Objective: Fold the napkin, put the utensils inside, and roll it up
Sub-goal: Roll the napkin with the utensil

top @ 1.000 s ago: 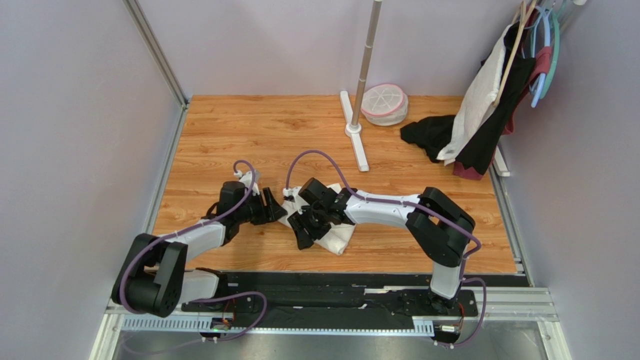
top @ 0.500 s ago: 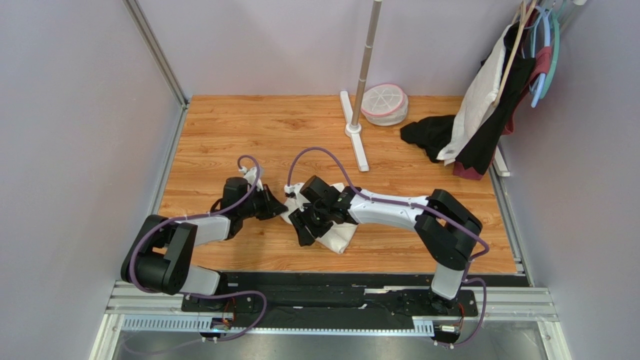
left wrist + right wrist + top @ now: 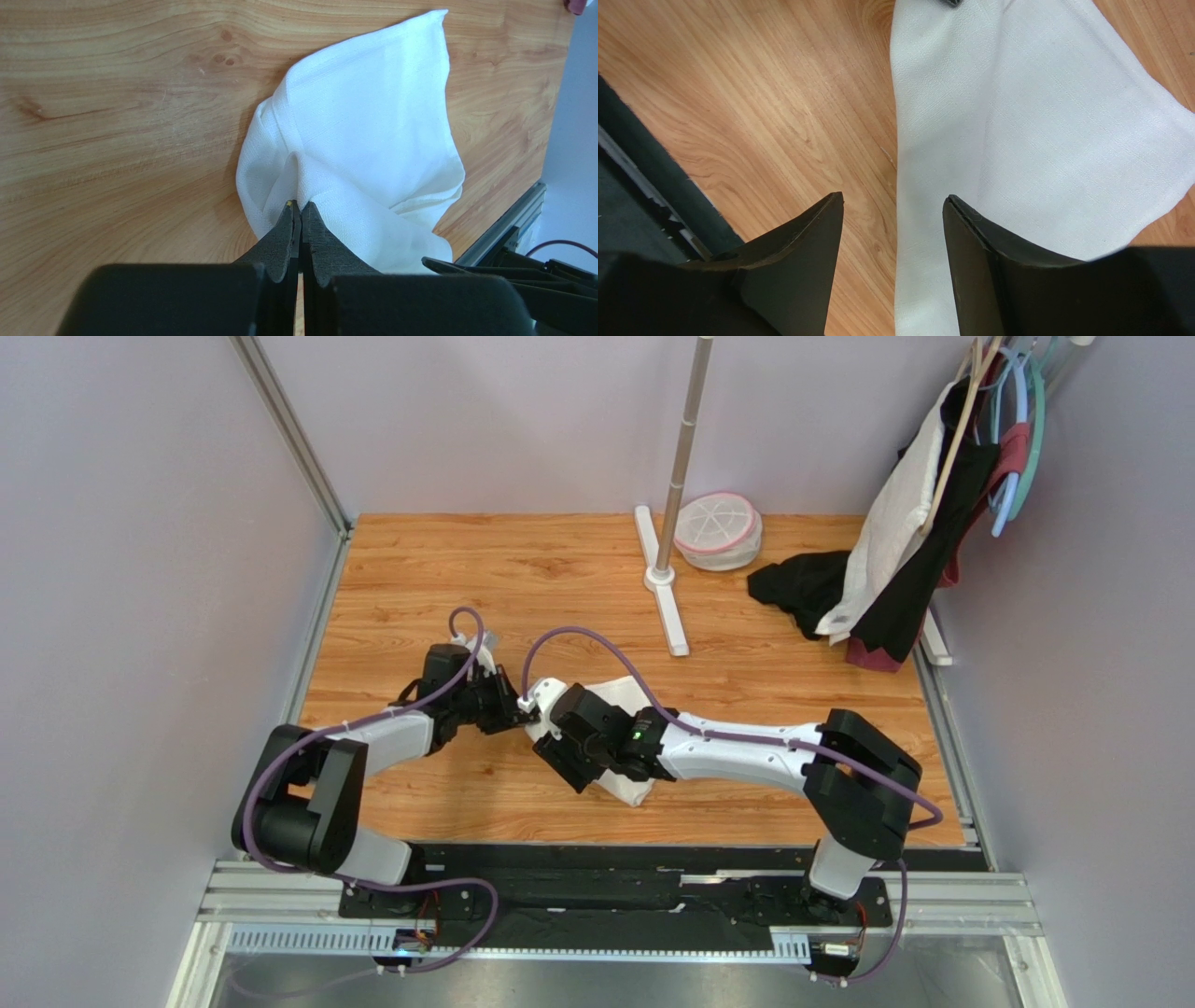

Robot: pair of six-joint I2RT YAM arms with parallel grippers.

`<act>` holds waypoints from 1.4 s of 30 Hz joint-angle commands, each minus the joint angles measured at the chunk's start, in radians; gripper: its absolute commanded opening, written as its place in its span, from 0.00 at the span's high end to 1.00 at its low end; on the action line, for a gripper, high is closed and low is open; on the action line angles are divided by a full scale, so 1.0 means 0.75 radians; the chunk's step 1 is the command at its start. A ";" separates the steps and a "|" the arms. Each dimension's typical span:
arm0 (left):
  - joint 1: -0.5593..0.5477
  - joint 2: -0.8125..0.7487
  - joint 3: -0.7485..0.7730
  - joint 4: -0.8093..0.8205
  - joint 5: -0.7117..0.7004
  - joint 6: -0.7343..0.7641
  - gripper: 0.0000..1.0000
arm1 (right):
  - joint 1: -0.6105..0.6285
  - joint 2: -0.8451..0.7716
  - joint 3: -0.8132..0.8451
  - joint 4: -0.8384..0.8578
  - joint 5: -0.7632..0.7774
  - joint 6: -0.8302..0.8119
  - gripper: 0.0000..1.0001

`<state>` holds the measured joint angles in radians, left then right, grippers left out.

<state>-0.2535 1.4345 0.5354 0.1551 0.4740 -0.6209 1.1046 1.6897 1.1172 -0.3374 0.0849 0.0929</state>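
While the left claw (image 3: 300, 207) pinches a raised fold of the soft cream-white cloth napkin (image 3: 372, 133), the right claw (image 3: 893, 197), jaws apart, straddles its straight edge over the wooden table (image 3: 773, 91).

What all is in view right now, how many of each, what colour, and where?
napkin: one, cream-white, rumpled on the table between the two grippers
table: one, orange-brown wood grain, under everything
pole stand: one, silver-white, far middle of the table
round container: one, white with a pink rim, beside the stand's base
black cloth: one, black, heaped at the far right
garments: several, white, black and dark red, hanging in the far right corner
hangers: several, teal, light blue and wood-coloured, exact count unclear
left gripper: one, black, shut on a fold of the napkin
right gripper: one, black, open over the napkin's edge
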 commanded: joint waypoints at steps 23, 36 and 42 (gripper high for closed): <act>0.007 0.018 0.082 -0.064 0.110 -0.015 1.00 | -0.059 0.312 -0.052 0.096 0.067 -0.071 0.50; 0.033 -0.311 -0.018 -0.029 -0.106 0.034 0.34 | -0.270 0.324 0.104 -0.196 -0.687 0.064 0.82; 0.033 -0.364 -0.110 0.030 -0.098 0.093 0.34 | -0.399 0.391 0.171 -0.198 -0.974 0.103 0.81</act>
<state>-0.2333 1.1759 0.4942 0.1375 0.4095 -0.6018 0.8551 1.9167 1.2190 -0.3824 -0.4355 0.1253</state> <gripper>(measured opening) 0.663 0.213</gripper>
